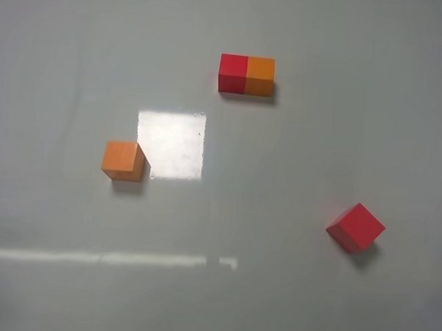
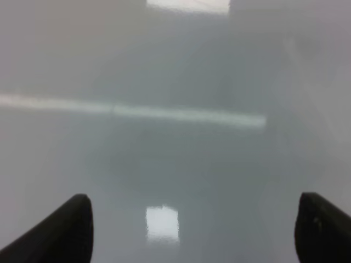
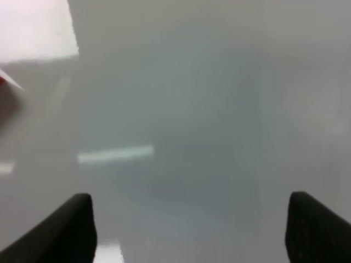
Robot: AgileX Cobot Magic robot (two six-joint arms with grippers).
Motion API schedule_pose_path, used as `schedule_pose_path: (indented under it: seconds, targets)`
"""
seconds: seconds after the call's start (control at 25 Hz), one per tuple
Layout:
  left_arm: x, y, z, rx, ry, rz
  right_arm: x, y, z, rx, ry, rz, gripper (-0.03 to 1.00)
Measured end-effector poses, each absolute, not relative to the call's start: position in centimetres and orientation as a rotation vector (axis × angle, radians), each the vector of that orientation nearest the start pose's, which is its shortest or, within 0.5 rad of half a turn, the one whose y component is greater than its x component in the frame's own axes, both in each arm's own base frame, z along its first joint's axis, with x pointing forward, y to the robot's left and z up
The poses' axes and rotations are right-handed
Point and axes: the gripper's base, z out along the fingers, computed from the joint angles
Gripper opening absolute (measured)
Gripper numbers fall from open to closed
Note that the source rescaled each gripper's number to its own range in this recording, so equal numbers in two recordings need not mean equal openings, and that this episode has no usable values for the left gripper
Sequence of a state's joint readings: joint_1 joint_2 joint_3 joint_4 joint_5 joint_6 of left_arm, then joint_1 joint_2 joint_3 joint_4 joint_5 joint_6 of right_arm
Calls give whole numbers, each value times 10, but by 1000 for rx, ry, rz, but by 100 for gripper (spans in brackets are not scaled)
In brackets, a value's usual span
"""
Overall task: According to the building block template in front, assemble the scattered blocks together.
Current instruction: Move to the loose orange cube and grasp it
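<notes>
The building block template [image 1: 246, 74], a red-and-orange bar, lies at the back middle of the grey table in the exterior high view. The loose orange cube [image 1: 123, 160] sits at the left and the loose red cube [image 1: 356, 227] at the right, turned at an angle. Neither arm shows in that view. The left gripper [image 2: 194, 227] is open over bare table, its black fingertips [image 2: 66, 224] wide apart. The right gripper [image 3: 192, 224] is open too, fingertips [image 3: 68, 222] apart; a sliver of the red cube [image 3: 3, 82] shows at the edge of the right wrist view.
The glossy grey table [image 1: 294, 161] carries a bright square light reflection [image 1: 171, 144] beside the orange cube and a thin bright stripe [image 1: 107, 258] toward the front.
</notes>
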State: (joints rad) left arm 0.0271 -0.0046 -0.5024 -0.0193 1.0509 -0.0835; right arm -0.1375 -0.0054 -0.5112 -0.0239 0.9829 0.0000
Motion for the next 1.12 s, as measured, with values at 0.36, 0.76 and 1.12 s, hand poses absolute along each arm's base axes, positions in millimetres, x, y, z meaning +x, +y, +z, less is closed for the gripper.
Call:
schedule_pose_path:
  seconds: [0.36, 0.76, 1.12]
  targets:
    - [-5, -2, 279, -111, 2025, -59, -4, -1, 287, 134, 1947, -119, 67]
    - [-5, -2, 279, -111, 2025, -59, -5, 0, 289, 75, 1957, -138, 71]
    - [-5, -2, 279, -111, 2025, -59, 22, 11, 356, -352, 2018, -60, 100]
